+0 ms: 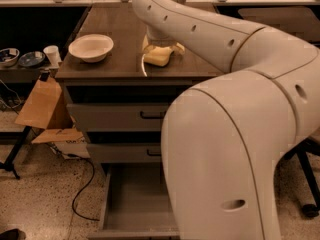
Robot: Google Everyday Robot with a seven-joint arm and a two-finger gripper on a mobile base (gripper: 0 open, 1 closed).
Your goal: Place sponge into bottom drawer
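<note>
- Camera view, main item: sponge (156,58), pale yellow, lying flat on the bench (115,66) near its front edge, right of the bench's middle. Its upper part is covered by the end of the robot arm.
- Pincer (161,44): down at the sponge, directly over its far side and with its fingers in view below the arm's last link. It is mostly open and closing, but whether it touches the sponge cannot be told.
- Arm (235,134): large white casing that fills the right half of the scene. It curves from the near right up to the far edge of the bench and back down to the sponge.
- Bottom drawer (132,204): lowest of three, pulled out toward the near side. Its grey floor is bare where it shows, and its right part is hidden by the arm.
- Upper drawers (115,116), two: grey with black handles, both pushed in.
- White bowl (91,47): upright on the bench, left of the sponge and well apart from it.
- Cardboard (42,104): brown sheets leaning against the cabinet's left side.
- White cup (51,55): on a low side surface at far left, next to two dark dishes (20,58).
- Black cable (82,194): looped on the speckled floor, left of the bottom drawer.
</note>
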